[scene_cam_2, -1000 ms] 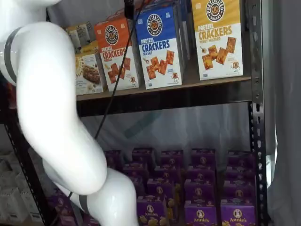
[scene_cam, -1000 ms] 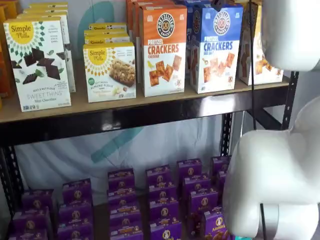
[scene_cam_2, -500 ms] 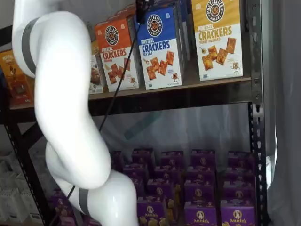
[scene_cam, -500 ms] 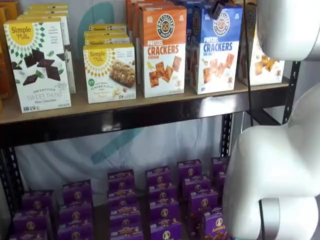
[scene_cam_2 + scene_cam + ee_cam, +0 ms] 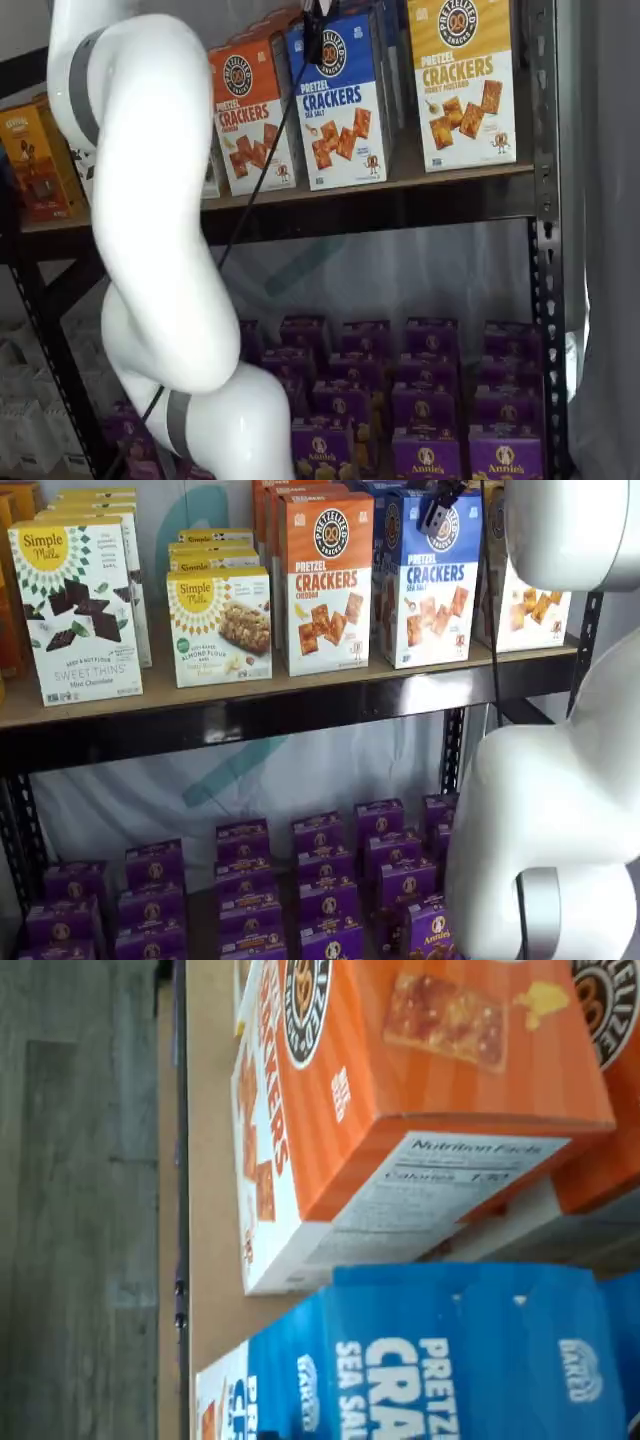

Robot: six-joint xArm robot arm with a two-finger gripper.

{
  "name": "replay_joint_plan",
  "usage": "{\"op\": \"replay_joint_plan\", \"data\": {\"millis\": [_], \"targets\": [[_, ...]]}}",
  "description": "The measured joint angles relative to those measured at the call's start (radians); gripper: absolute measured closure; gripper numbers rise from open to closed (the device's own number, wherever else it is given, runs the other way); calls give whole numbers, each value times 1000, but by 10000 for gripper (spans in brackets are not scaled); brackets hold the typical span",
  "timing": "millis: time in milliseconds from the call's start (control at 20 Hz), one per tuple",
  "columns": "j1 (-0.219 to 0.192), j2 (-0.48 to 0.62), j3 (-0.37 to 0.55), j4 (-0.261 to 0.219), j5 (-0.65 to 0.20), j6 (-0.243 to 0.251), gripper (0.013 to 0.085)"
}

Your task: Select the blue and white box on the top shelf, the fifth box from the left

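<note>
The blue and white box [image 5: 432,580] stands upright on the top shelf [image 5: 150,692], between an orange-topped Cheddar box [image 5: 325,580] and a yellow-topped box [image 5: 525,600]. It shows in both shelf views [image 5: 340,110]. The wrist view shows its blue top [image 5: 440,1360] beside the orange box [image 5: 400,1110], on the tan board [image 5: 210,1160]. My gripper [image 5: 436,515] hangs from the view's top edge, in front of the blue box's upper part, and also shows in a shelf view [image 5: 314,40]. Only dark fingers show, with no plain gap and nothing held.
Simple Mills boxes [image 5: 75,605] stand further left on the shelf. Several small purple boxes [image 5: 320,880] fill the lower level. My white arm [image 5: 150,230] covers the shelf's left part in one view, and its body [image 5: 550,820] fills the right side in another. A black cable [image 5: 250,200] hangs down.
The gripper has come down and sideways, from beside the orange box to in front of the blue box's top. The white arm has swung with it. The boxes have not moved.
</note>
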Motion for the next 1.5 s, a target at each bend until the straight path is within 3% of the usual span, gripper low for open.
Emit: {"op": "replay_joint_plan", "data": {"millis": [300, 650, 1050, 1300, 1500], "targets": [[7, 55, -90, -42, 108, 7, 130], [31, 49, -84, -105, 121, 7, 130], [43, 49, -78, -123, 143, 12, 130], [36, 50, -82, -111, 156, 11, 290], [34, 50, -85, -112, 160, 10, 330]]}}
